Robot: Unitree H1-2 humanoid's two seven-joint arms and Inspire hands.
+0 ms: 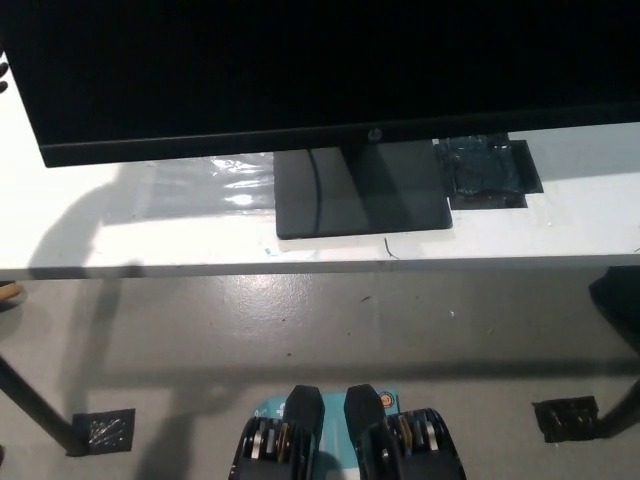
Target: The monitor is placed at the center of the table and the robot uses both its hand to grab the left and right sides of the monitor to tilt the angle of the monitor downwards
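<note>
Monitor [300, 70] sat centred on the white table [120, 235], dark screen filling the top, square base [360, 195] flat and near the front edge. Centred so both sides were reachable, I'd guess. Both hands were open and empty.

Monitor [320, 70] top beyond frame edge

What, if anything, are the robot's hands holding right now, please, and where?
Nothing: both hands are open. The monitor stands on the table.
</note>
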